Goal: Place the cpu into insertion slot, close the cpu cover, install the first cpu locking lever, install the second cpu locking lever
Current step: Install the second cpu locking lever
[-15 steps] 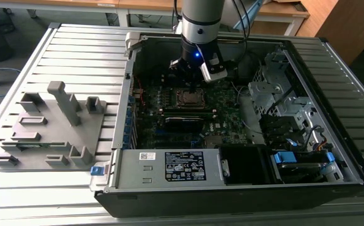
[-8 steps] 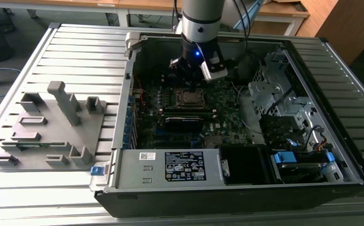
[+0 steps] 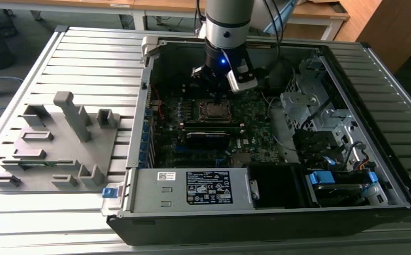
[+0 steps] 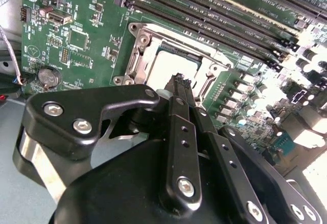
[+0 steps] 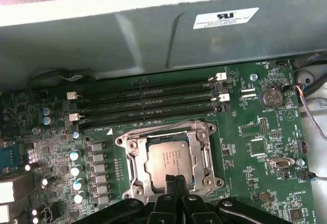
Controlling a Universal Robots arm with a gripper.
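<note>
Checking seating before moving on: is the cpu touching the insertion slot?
Touching. In the first wrist view the cpu lies flat inside the insertion slot, framed by the cpu cover.

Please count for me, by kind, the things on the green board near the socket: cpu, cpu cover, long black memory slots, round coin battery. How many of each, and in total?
cpu: 1
cpu cover: 1
long black memory slots: 8
coin battery: 1
Total: 11
</note>
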